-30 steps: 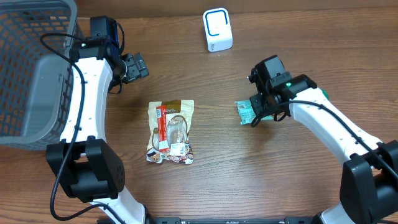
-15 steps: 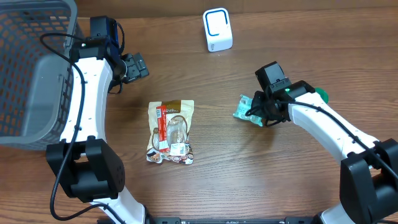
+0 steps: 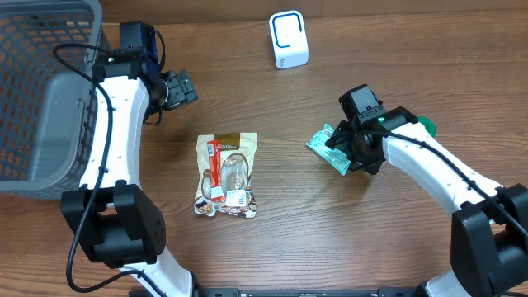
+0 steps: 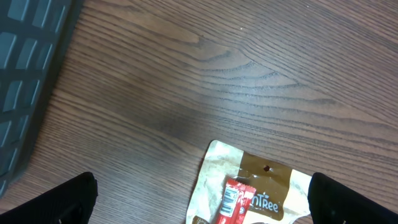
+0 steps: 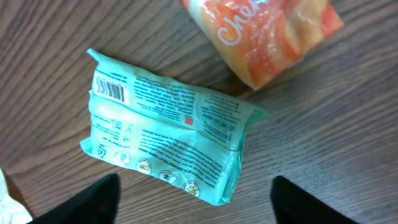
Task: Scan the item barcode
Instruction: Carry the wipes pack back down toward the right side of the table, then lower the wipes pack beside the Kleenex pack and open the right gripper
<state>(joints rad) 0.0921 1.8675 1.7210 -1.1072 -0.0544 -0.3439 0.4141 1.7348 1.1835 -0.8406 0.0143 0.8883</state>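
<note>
- My right gripper (image 3: 353,153) hovers low over the wooden table (image 3: 272,239), on my right side of it
- Its fingers (image 5: 93,200) stand wide apart in the right wrist view, and nothing is clamped between them
- The teal packet (image 5: 166,142) lies flat on the wood in front of those parted fingers; I see neither finger touching it
- The packet's printed back faces up, with a seam running along its length and small text on both sides of the seam
- Its barcode (image 5: 111,91) sits at one end of the packet and faces up
- From overhead the teal packet (image 3: 328,147) lies at a slant, poking out from under my right gripper towards the middle of the table
- An orange snack bag (image 5: 267,31) lies just beyond the teal packet, close to it but apart
- The white scanner (image 3: 289,40) stands at the far edge of the table, well apart from the packet
- My left gripper (image 4: 199,208) is held above the table with its fingers (image 4: 62,200) fully apart and empty
- Below it lies a brown snack pouch (image 4: 255,186) with a red label, near the table's middle
- A grey basket (image 3: 33,91) sits at the far left
</note>
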